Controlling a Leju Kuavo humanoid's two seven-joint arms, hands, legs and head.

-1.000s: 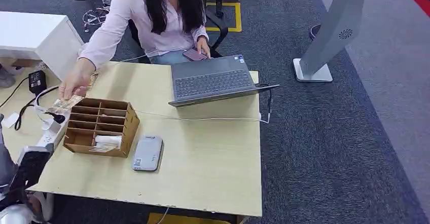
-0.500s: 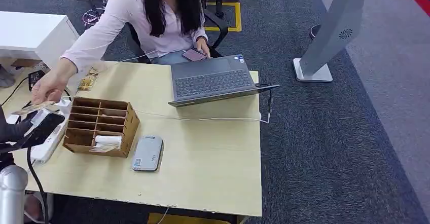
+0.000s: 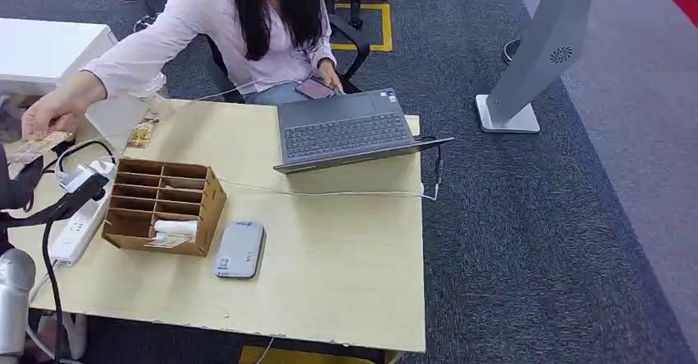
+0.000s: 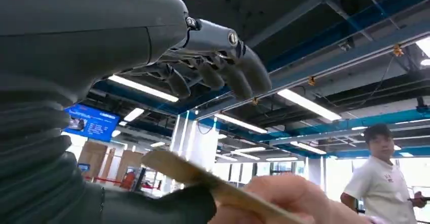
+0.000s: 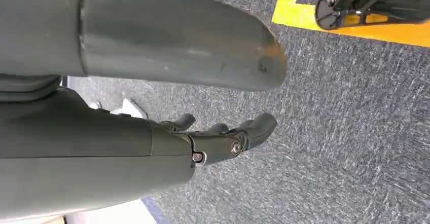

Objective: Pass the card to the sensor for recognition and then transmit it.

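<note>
Card, a thin tan piece with a printed face, is held in the person's outstretched hand beyond the left edge of the light wooden tabletop, just at the robot's left hand. In the left wrist view the card's edge lies between the thick grey thumb and the dark curled fingers, which stand apart and do not clamp it. The step in hand seems to be taking the card. To do it well, the hand should wait until the card sits deep between thumb and fingers, then pinch flat on its faces. The grey rectangular sensor lies near the front edge, beside the brown cardboard compartment box. The right hand hangs over the carpet, fingers loosely apart, holding nothing.
</note>
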